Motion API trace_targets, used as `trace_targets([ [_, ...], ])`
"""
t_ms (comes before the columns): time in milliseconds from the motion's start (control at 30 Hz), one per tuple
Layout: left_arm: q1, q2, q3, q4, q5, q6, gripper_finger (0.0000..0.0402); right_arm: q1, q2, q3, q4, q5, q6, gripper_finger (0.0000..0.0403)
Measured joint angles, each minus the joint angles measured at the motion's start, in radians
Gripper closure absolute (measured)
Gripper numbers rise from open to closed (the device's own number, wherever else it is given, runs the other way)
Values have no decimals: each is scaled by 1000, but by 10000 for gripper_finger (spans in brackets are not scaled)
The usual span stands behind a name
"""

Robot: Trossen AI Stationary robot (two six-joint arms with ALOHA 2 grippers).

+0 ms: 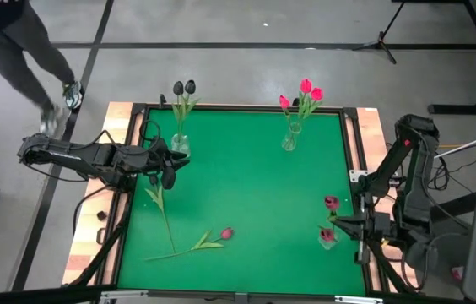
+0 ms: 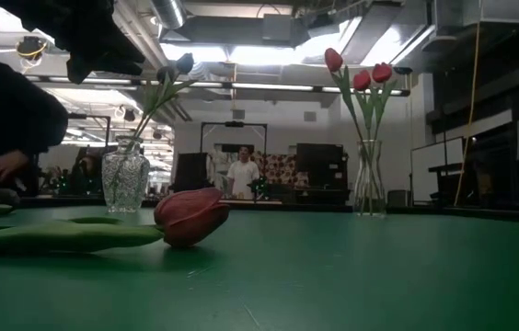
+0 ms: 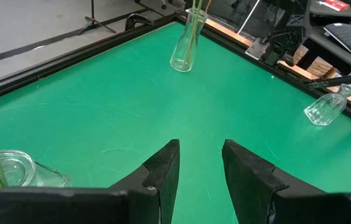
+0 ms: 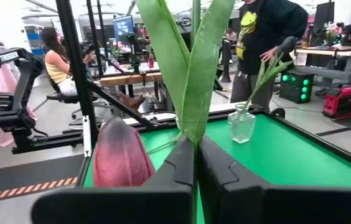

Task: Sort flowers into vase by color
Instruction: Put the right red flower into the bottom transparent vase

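Already most flowers stand in vases: two black tulips [image 1: 184, 88] in the round glass vase [image 1: 179, 143] at the far left of the green mat [image 1: 246, 186], and three pink-red tulips [image 1: 304, 95] in the tall narrow vase [image 1: 290, 137] at the back right. One pink-red tulip [image 1: 225, 233] lies flat on the mat near the front left, and its long stem points to the left. A dark maroon tulip [image 1: 331, 203] is at the right side, beside a small vase [image 1: 328, 236] near the right edge.

The right gripper [image 4: 195, 163] is closed on green leaves and a stem, with a maroon bud [image 4: 121, 155] just beside its fingers. The left gripper [image 3: 200, 171] hovers over the left part of the mat, just beside the round vase, with its fingers apart and nothing between them. A black bud [image 1: 169, 177] and a stem show just under it in the high view.

I think the main risk is on the right: the grip is on thin leaves, so the stem can slip or bend before it enters the small vase. This vase is light and can tip if the stem pushes its rim. On the left, the arm is close to the round vase and could knock it.
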Motion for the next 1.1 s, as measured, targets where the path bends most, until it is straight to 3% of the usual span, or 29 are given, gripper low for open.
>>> trace_targets([
  [600,0,0,0,7,0,1,282,31,-53,0,-112,0,1,402],
  [867,0,0,0,8,0,0,282,31,-52,0,-302,-13,282,402],
  [1100,0,0,0,8,0,0,282,31,-19,1,-461,-113,569,402],
])
